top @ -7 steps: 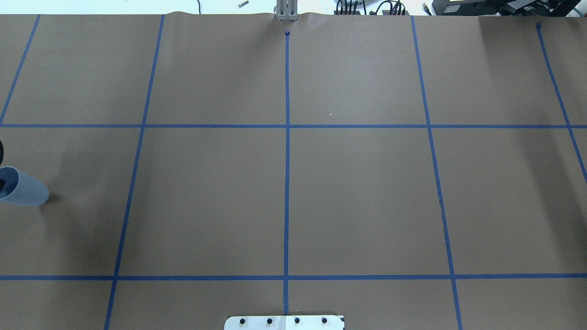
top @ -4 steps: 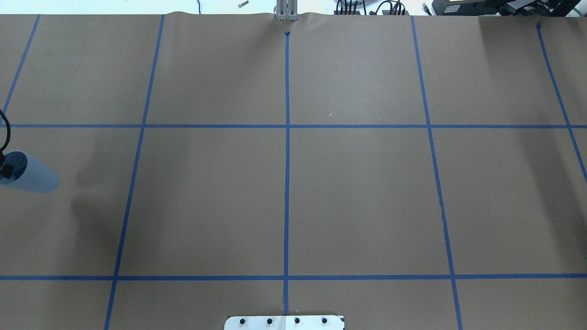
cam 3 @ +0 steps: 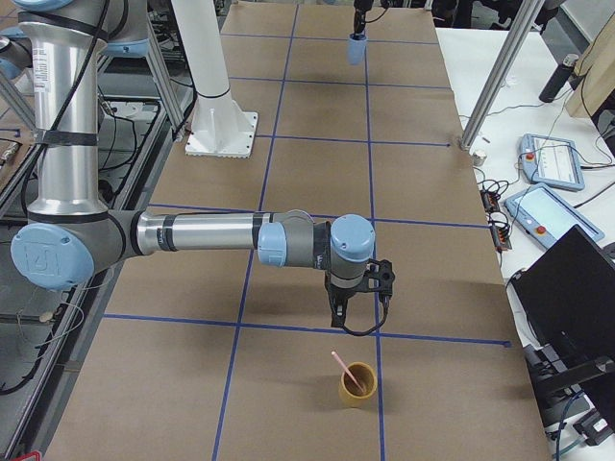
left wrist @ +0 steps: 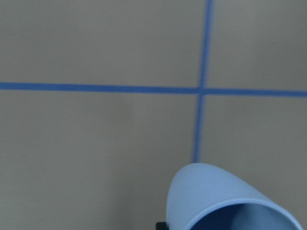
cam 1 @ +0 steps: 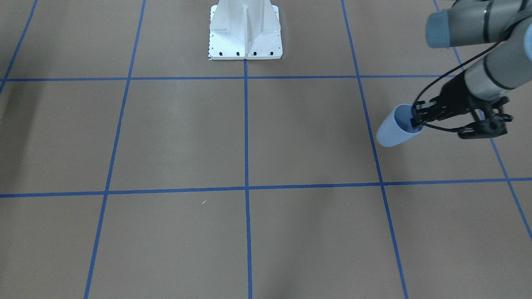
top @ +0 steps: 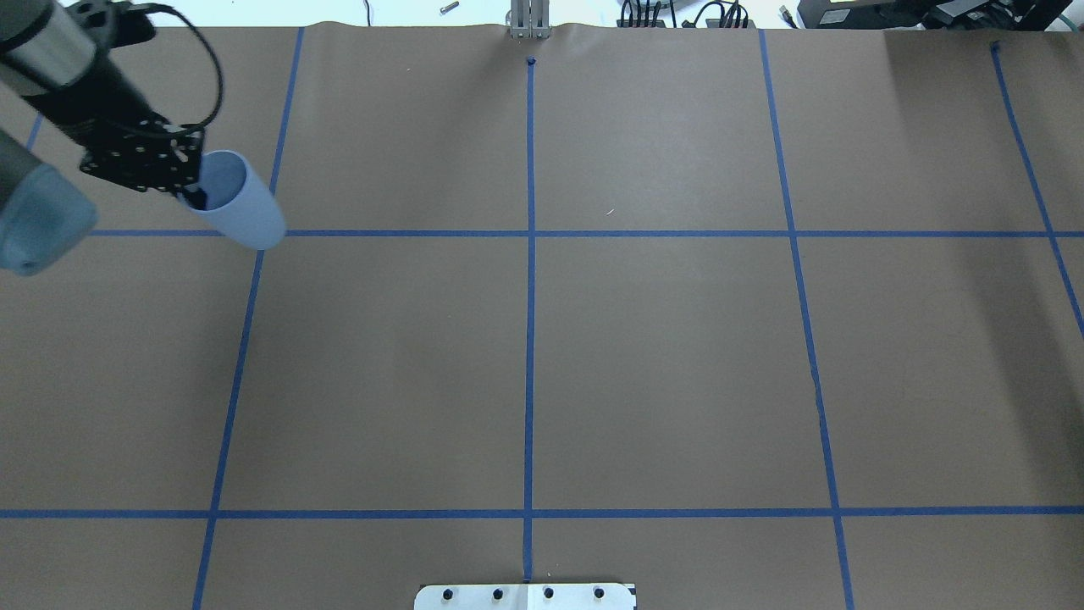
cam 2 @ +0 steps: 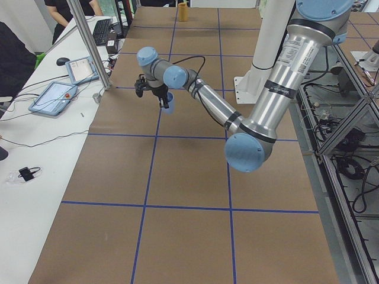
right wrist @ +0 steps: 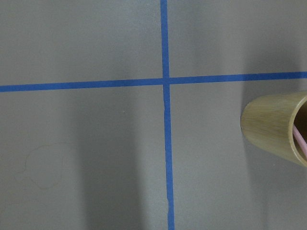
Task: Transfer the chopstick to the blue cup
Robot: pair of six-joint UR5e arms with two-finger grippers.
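My left gripper is shut on the rim of the blue cup, one finger inside it and one outside. The pale blue cup hangs tilted above the table, over a blue tape line on my left side, and its rim fills the bottom of the left wrist view. The pink chopstick leans in a wooden cup near the table's right end. It also shows at the edge of the right wrist view. My right gripper hovers just short of that wooden cup; I cannot tell whether it is open or shut.
The white robot pedestal stands at the table's middle rear. Blue tape lines divide the brown table cover into squares. An aluminium post and tablets are on the white side bench, where a person stands.
The left gripper has carried the blue cup from the table's far left edge forward and toward the centre; more of the left arm is now in the overhead view.
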